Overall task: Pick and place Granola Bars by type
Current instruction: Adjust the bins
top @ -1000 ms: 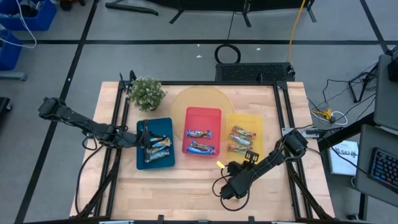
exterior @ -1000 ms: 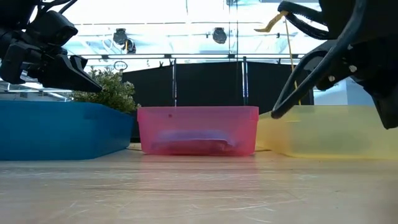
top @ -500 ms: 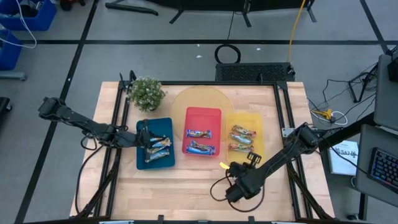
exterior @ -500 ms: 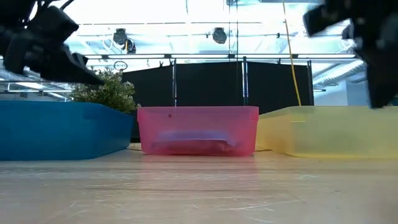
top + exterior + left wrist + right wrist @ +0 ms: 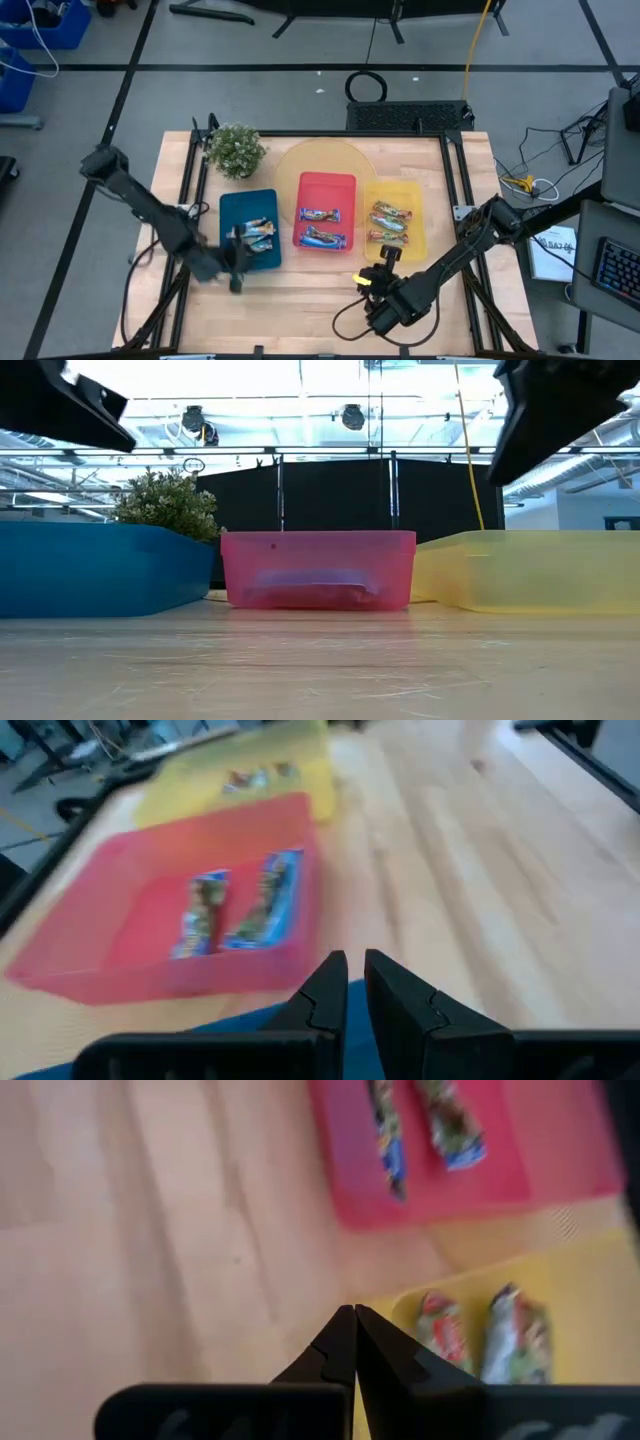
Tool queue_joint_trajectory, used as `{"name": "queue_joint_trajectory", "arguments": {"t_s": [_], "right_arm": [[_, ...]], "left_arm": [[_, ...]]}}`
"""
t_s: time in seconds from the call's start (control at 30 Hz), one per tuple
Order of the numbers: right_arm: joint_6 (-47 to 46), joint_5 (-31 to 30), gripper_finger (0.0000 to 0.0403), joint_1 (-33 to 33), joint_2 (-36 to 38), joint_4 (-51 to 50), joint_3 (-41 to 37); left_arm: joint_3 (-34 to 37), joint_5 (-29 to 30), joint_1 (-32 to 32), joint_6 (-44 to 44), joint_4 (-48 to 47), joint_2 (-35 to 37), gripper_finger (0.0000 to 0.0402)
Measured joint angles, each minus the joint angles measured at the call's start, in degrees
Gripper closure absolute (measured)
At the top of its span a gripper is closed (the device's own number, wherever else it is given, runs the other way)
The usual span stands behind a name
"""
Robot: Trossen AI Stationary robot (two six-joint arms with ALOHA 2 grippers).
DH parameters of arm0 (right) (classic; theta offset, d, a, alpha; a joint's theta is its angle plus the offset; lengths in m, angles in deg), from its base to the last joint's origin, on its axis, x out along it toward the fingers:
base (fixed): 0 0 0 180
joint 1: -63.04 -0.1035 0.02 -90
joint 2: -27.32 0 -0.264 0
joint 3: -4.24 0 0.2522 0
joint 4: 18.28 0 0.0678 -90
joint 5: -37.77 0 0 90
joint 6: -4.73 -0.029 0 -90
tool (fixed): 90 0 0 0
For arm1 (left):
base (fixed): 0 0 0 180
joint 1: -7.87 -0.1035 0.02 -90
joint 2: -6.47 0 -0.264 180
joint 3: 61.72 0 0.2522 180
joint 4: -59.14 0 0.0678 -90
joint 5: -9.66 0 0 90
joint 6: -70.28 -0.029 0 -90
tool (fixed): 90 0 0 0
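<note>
Three trays sit in a row on the wooden counter (image 5: 300,300). The blue tray (image 5: 250,229) holds what look like three granola bars (image 5: 259,236), stacked close and lying roughly crosswise to the tray's long side; the exact count there is hard to tell. The red tray (image 5: 326,186) holds two bars (image 5: 321,214), each with its long axis running left to right, one behind the other. The yellow tray (image 5: 393,192) holds three bars (image 5: 388,223), all tilted slightly on a diagonal and roughly parallel.

The left gripper (image 5: 236,275) hangs over the counter just in front of the blue tray, its jaws a narrow slit apart with nothing between them. The right gripper (image 5: 377,283) hangs over bare wood in front of the yellow tray, its jaws pressed together and empty. A small potted plant (image 5: 235,150) stands behind the blue tray.
</note>
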Motion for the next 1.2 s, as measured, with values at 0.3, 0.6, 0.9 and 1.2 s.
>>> {"name": "queue_joint_trajectory", "arguments": {"t_s": [0.3,0.6,0.9,1.2], "right_arm": [[3.6,-8.3,0.0403,1.1,-0.1,4.1,-4.5],[5.1,-6.0,0.0403,2.3,-0.1,4.5,-5.9],[8.8,-6.0,0.0403,2.3,-0.1,4.4,-5.9],[11.1,-6.0,0.0403,2.8,0.0,4.8,-5.9]], "left_arm": [[-25.6,3.3,11.6,22.2,-26.4,-27.8,0.0353],[-45.7,-2.9,14.3,46.3,-60.4,-45.8,0.0353],[-47.2,-6.8,14.2,60.5,-75.2,-49.0,0.0353],[-47.2,-7.7,13.9,64.5,-79.7,-49.0,0.0353]]}}
